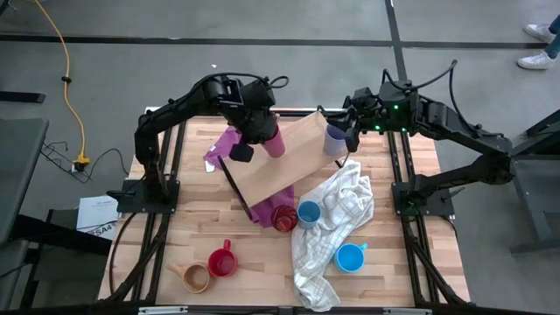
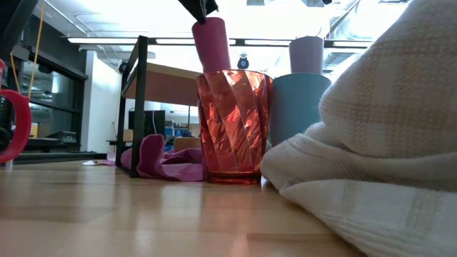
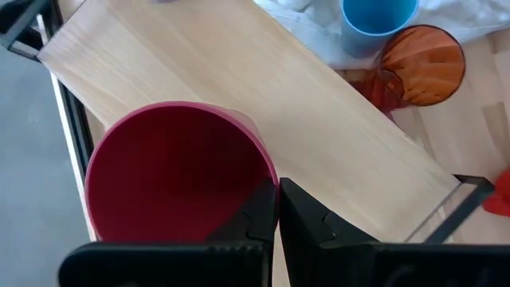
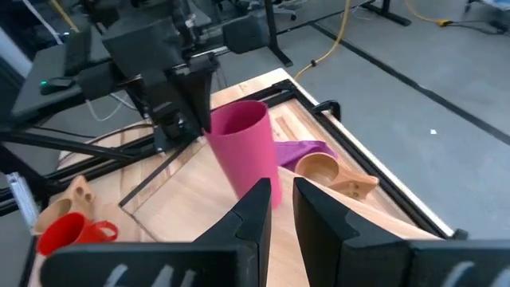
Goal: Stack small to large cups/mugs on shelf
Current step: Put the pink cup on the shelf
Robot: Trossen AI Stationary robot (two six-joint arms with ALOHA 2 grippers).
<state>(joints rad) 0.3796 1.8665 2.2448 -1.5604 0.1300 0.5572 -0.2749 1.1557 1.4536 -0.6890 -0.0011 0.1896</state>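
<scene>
The light-wood shelf [image 1: 293, 166] on its black frame stands slantwise at the table's far middle. My left gripper [image 1: 254, 136] is shut on a magenta tumbler [image 1: 274, 143] over the shelf's middle, toward its far edge. The tumbler also shows tilted in the right wrist view [image 4: 245, 147]. A lavender tumbler [image 1: 334, 138] stands upright on the shelf's far right end. My right gripper [image 4: 282, 199] hovers beside it, open by a narrow gap and empty. A red faceted tumbler [image 1: 283, 217] and a blue cup [image 1: 308, 213] stand on the table before the shelf. My left gripper pinches the magenta tumbler's rim wall [image 3: 269, 182], one finger [image 3: 253, 219] inside the cup and one [image 3: 307, 219] outside. The fingers come from above, slanting down. The tumbler hangs tilted, mouth up; a finger hides whether its base touches the board.
A white checked towel [image 1: 337, 227] lies crumpled at the right, with a blue mug [image 1: 351, 257] beside it. A red mug [image 1: 221, 262] and a tan mug [image 1: 194, 277] sit near the front left. A purple cloth [image 1: 226, 149] and another tan mug [image 4: 327, 171] lie by the shelf's far left.
</scene>
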